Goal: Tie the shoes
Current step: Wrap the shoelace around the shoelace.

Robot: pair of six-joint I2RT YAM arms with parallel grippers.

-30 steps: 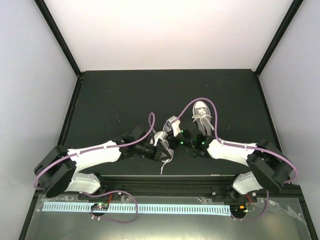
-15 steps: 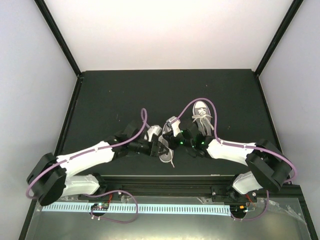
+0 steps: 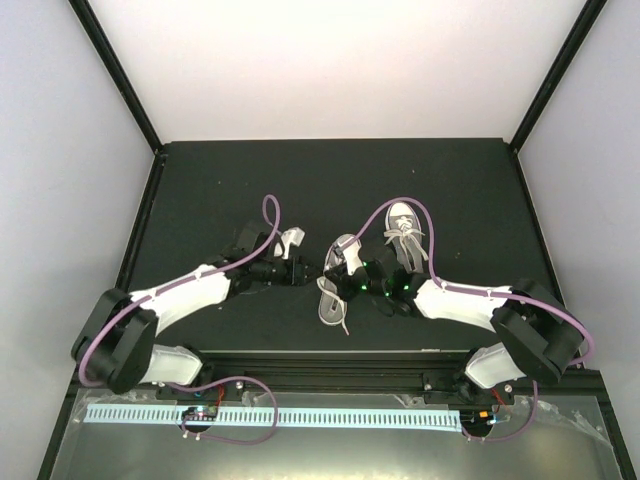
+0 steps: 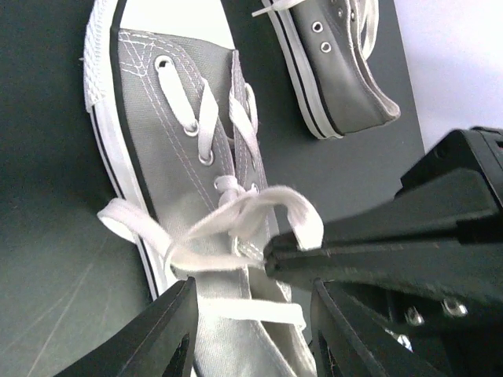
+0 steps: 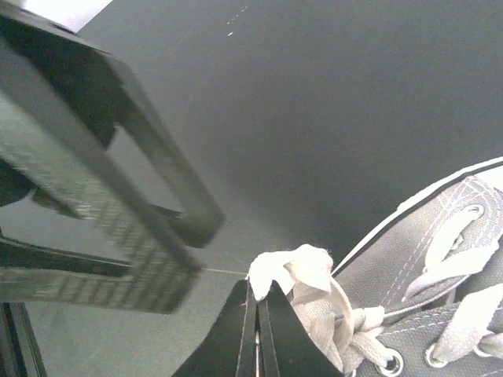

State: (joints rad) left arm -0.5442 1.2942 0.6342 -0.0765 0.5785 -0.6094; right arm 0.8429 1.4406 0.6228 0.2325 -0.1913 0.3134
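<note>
One grey shoe (image 3: 333, 290) lies between my two grippers, its white lace partly knotted over the tongue. In the left wrist view this shoe (image 4: 177, 196) fills the middle, with the lace loop (image 4: 295, 220) pinched by my right gripper (image 4: 271, 259). The right wrist view shows my right gripper (image 5: 256, 310) shut on that loop (image 5: 291, 271). My left gripper (image 4: 251, 330) stands open just left of the shoe, with nothing between its fingers. From above, the left gripper (image 3: 303, 271) is apart from the shoe and the right gripper (image 3: 342, 272) is over it. The second shoe (image 3: 404, 233) stands behind the right arm.
A loose lace end (image 3: 341, 320) trails toward the near edge of the black table (image 3: 200, 190). Purple cables (image 3: 270, 215) arch above both wrists. White walls and black corner posts (image 3: 120, 75) close in the back and sides. A metal rail (image 3: 300, 412) runs along the front.
My left gripper has opened, let go of the lace and drawn back to the left, away from the shoe. The right gripper has kept its hold in the same place.
</note>
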